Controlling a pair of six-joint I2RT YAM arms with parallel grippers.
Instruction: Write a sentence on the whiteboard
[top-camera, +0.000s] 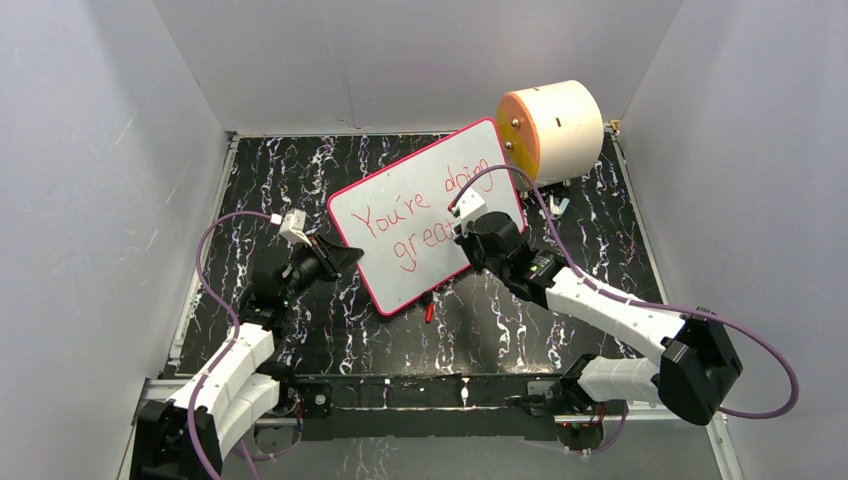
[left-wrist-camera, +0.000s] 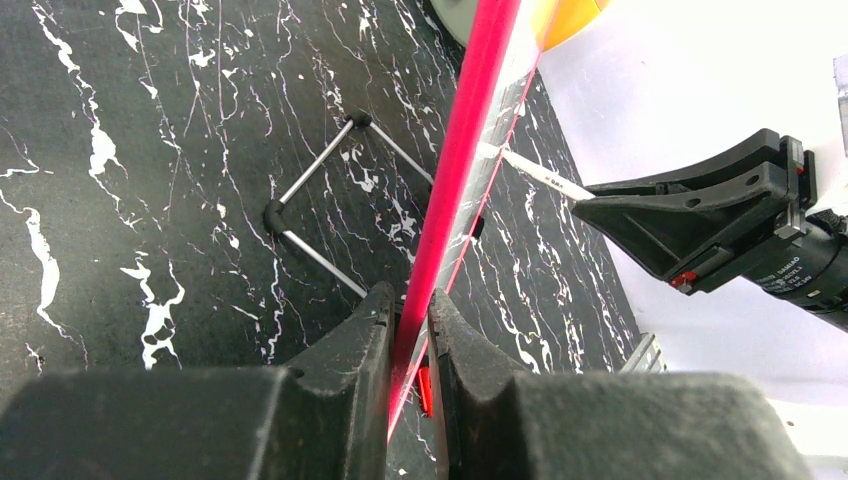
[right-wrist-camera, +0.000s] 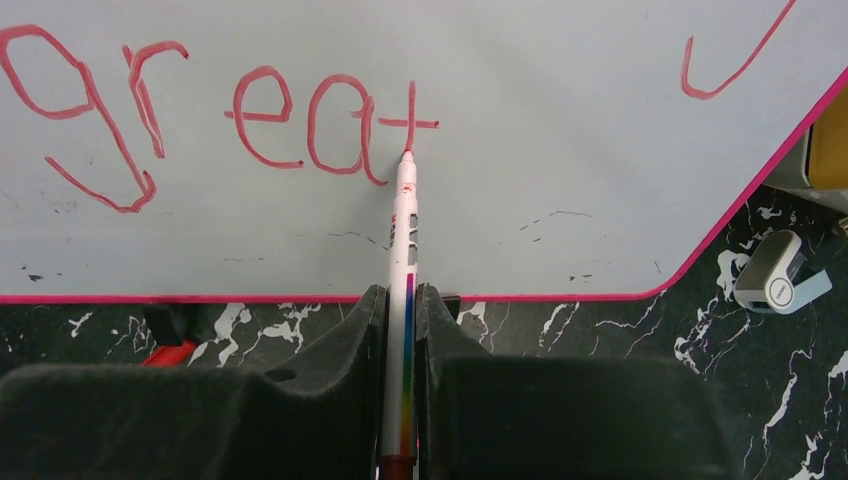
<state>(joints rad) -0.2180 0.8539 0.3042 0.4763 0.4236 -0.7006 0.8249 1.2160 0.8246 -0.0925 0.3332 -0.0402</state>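
Note:
The whiteboard (top-camera: 395, 285) stands tilted up on the table, white face with a pink-red frame. The sentence (top-camera: 420, 215) reads "You're doing great" in red on two lines. My left gripper (top-camera: 345, 258) is shut on the board's left frame edge (left-wrist-camera: 470, 130), one finger on each side (left-wrist-camera: 410, 320). My right gripper (top-camera: 470, 225) is shut on a slim white marker (right-wrist-camera: 405, 230). The marker's red tip touches the board face (right-wrist-camera: 560, 150) at the foot of the "t" in "great" (right-wrist-camera: 230, 120). My right gripper (right-wrist-camera: 400, 295) sits over the board's face, by the end of "great".
A cream cylinder with an orange face (top-camera: 555, 125) lies at the back right, close to the board's top corner. A red cap (top-camera: 429, 312) lies on the black marbled table under the board. A small grey-white object (right-wrist-camera: 775, 275) lies to the right. The board's wire stand (left-wrist-camera: 310, 200) is behind it.

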